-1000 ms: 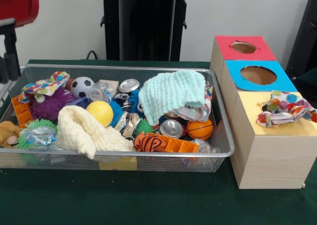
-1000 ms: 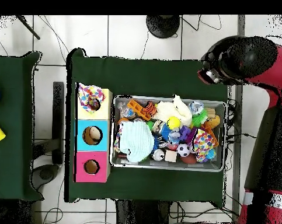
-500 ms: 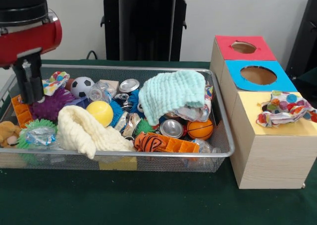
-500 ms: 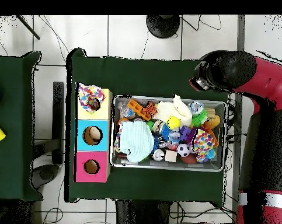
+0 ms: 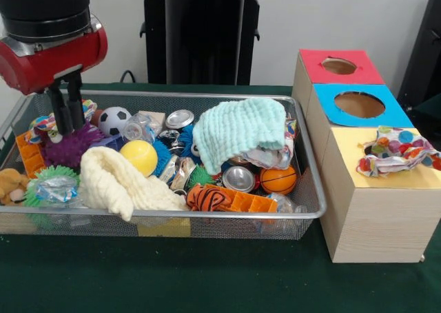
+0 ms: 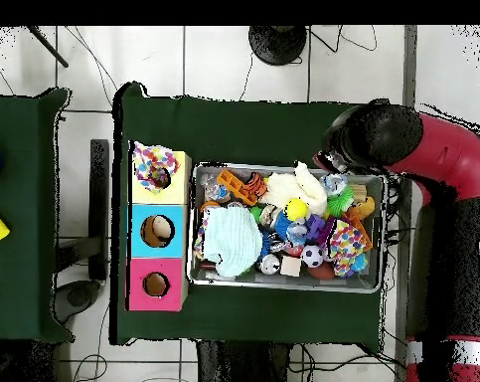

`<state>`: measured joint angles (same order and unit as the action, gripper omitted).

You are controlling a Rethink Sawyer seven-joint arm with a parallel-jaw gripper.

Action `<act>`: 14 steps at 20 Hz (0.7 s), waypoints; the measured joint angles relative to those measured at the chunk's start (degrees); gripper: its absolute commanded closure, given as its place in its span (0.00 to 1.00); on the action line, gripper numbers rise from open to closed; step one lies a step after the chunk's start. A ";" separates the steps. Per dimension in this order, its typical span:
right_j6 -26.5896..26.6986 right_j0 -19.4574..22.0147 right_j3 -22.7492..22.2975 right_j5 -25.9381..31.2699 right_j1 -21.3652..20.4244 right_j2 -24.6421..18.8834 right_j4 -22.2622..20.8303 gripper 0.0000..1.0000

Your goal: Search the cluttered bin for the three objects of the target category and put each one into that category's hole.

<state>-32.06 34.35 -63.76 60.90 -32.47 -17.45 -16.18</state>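
My gripper [image 5: 66,129] hangs over the left front edge of the wire bin [image 5: 207,215]. Its two dark fingers are closed together and hold nothing. Their tips are higher up and nearer the front than a purple spiky ball [image 5: 69,147] and a polka-dot cloth [image 5: 43,123]. A cream cloth [image 5: 117,178] lies at the bin's front left and a mint cloth [image 5: 240,128] is heaped right of centre. A second polka-dot cloth [image 5: 394,151] lies on the yellow box [image 5: 375,203] over its hole. In the overhead view the arm [image 6: 383,139] hides the gripper.
Blue-topped box [image 5: 358,105] and red-topped box [image 5: 339,66] stand behind the yellow one, holes uncovered. The bin also holds a soccer ball [image 5: 114,119], yellow ball [image 5: 139,156], basketball [image 5: 278,180], crushed cans [image 5: 239,178], a tiger toy [image 5: 209,198] and orange blocks [image 5: 29,154].
The arm has swung in from the left edge toward the bin and come lower, so the fingers now hang over the bin's front left edge. Nothing in the bin has moved.
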 measured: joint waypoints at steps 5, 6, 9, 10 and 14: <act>0.00 1.82 -3.99 0.00 -1.91 0.29 -0.21 0.00; 0.00 1.89 -4.18 -0.01 -2.04 0.36 -0.24 0.00; 0.00 2.24 -5.03 -0.02 -2.58 0.42 -0.26 0.00; 0.00 2.56 -5.98 -0.01 -3.14 0.42 -0.31 0.00; 0.00 2.80 -7.20 -0.02 -4.18 0.41 -0.41 0.00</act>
<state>-32.06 37.15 -70.96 60.88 -36.65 -17.04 -16.59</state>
